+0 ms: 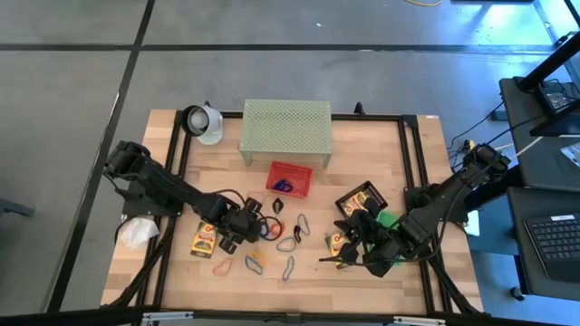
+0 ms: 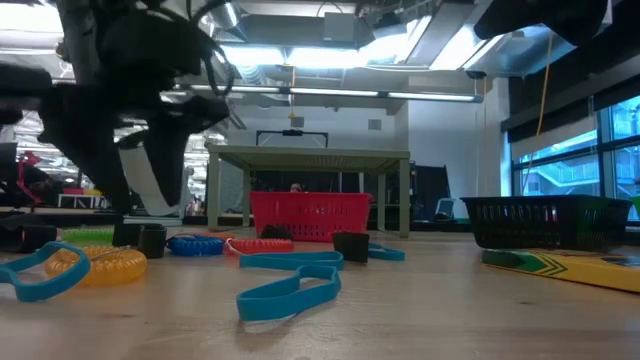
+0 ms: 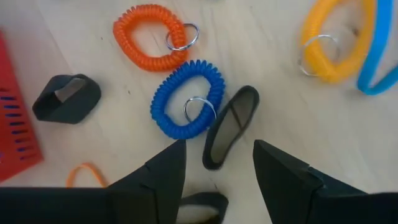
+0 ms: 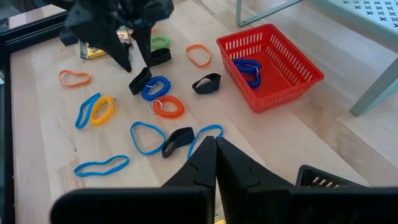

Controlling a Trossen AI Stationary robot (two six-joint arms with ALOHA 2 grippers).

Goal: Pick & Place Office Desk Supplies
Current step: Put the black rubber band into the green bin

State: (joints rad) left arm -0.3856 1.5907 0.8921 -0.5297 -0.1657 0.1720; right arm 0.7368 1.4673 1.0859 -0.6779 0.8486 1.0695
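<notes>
The wooden table (image 1: 362, 163) carries a pale green perforated shelf (image 1: 285, 129) at its far edge, with a red basket (image 1: 289, 177) just in front of it holding a blue coil loop (image 4: 247, 67). A black tray (image 1: 360, 199) and yellow-and-green crayon-style boxes (image 1: 205, 239) lie to either side of the central scatter. The left gripper (image 3: 217, 167) stands over that scatter with fingers spread, a black loop (image 3: 229, 126) lying on the table between its fingertips, touching a blue coil wristband (image 3: 188, 98); an orange coil wristband (image 3: 151, 37) lies just beside the blue one. The right gripper (image 4: 216, 149) waits toward the right side near the tray, fingers pressed together and holding nothing. Blue flat loops (image 2: 290, 287) and a yellow coil (image 2: 97, 265) lie nearer the front edge.
</notes>
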